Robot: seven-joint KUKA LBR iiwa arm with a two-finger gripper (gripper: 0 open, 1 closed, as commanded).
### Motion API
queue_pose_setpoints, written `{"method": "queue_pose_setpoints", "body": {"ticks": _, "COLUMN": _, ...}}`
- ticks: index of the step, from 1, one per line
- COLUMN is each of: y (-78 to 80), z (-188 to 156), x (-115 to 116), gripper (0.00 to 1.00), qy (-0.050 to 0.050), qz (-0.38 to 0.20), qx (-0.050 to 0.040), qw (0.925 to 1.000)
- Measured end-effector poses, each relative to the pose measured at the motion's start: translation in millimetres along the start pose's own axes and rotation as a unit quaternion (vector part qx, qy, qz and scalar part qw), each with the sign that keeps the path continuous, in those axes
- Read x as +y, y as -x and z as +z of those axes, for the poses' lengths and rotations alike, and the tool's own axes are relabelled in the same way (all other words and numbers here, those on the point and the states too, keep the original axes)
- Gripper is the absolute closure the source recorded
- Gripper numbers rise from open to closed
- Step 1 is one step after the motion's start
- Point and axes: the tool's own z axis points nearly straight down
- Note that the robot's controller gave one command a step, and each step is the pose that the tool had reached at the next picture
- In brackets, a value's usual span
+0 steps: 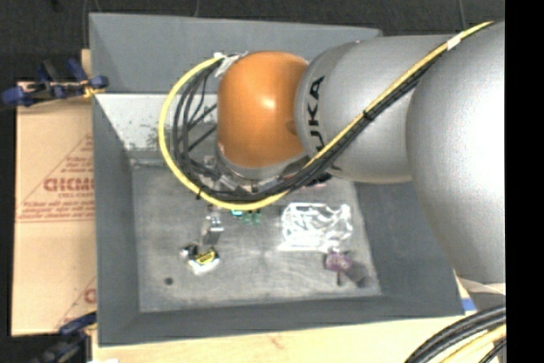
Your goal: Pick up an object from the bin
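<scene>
Grey metal bin (119, 208) on dark carpet, floor mostly bare. Orange wrist cover (259, 110) hangs over bin's back-middle, with gripper (210, 229) low beneath it. Gripper released or clenched: cannot tell.

Just beside gripper tip, left-front of floor: small lumpy yellow-white-black object (201, 258).

Judged step: positioning over that object, grasp not yet made. Next move likely calls for centring, lowering, closing, lifting straight.

Crumpled clear plastic wrap (314, 225) and small purple piece (340, 262) lie well apart, to right.

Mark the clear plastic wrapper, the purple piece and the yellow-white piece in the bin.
clear plastic wrapper (316, 225): camera view, its crinkled middle.
purple piece (338, 261): camera view, its middle.
yellow-white piece (202, 258): camera view, its middle.
</scene>
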Motion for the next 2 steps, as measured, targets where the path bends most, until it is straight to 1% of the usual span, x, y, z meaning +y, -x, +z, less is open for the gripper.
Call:
{"method": "queue_pose_setpoints", "body": {"ticks": 1, "y": -29.6, "z": 78.5, "x": -12.5, "gripper": 0.00, "qy": 0.000, "qz": -0.071, "qx": -0.0060, "qw": 0.9975}}
{"method": "queue_pose_setpoints", "body": {"ticks": 2, "y": -23.5, "z": 61.4, "x": -17.1, "gripper": 0.00, "qy": 0.001, "qz": -0.028, "qx": -0.0049, "qw": 0.9996}}
